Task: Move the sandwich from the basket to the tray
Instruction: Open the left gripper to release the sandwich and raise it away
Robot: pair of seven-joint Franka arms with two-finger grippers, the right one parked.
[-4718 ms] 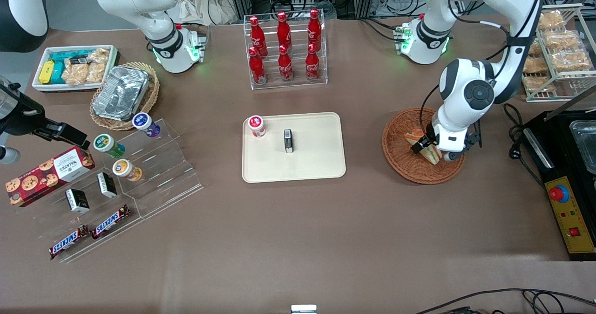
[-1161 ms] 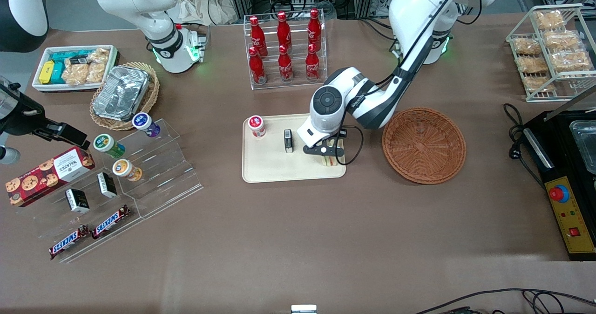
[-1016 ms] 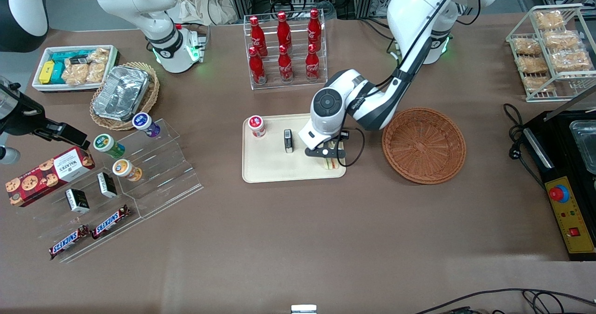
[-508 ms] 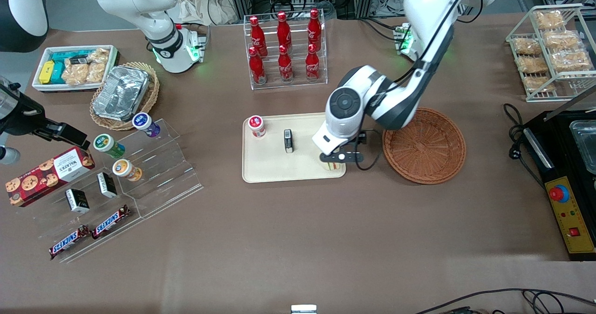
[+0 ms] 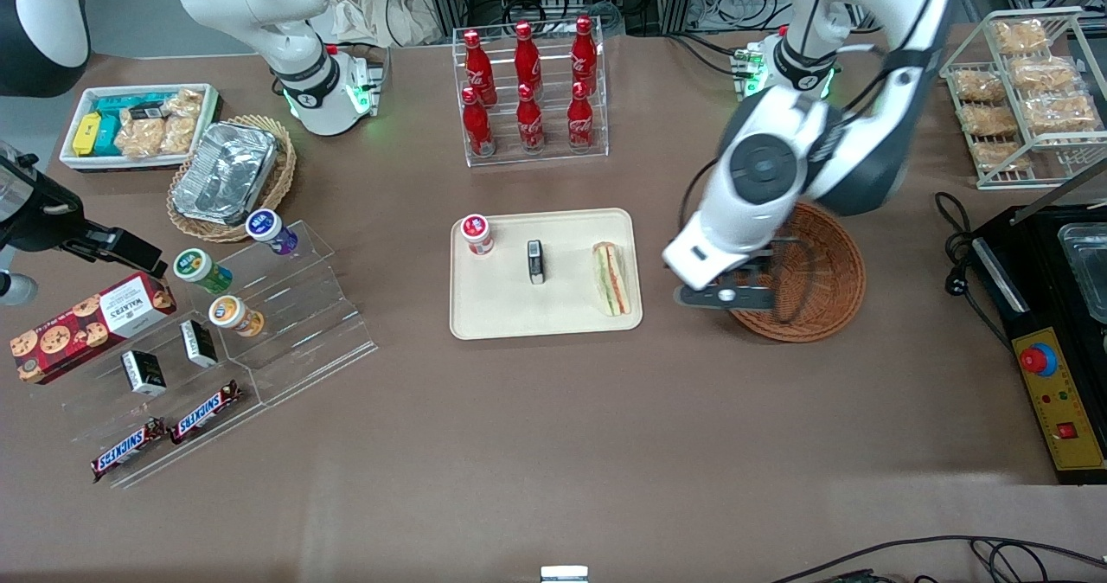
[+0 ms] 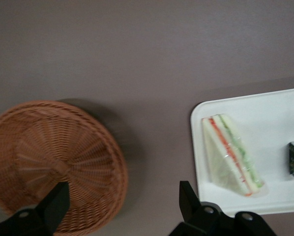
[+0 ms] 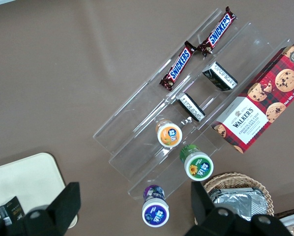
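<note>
Where tray (image 5: 510,319) edges toward basket (image 5: 826,259), sandwich (image 5: 611,278) on its side, filling edge up, beside a small dark box (image 5: 536,261) and a red-lidded cup (image 5: 476,233). Jaws (image 5: 725,296) released, nothing between them, raised above worktop (image 5: 553,427) between tray and basket, overlapping the basket rim.
</note>
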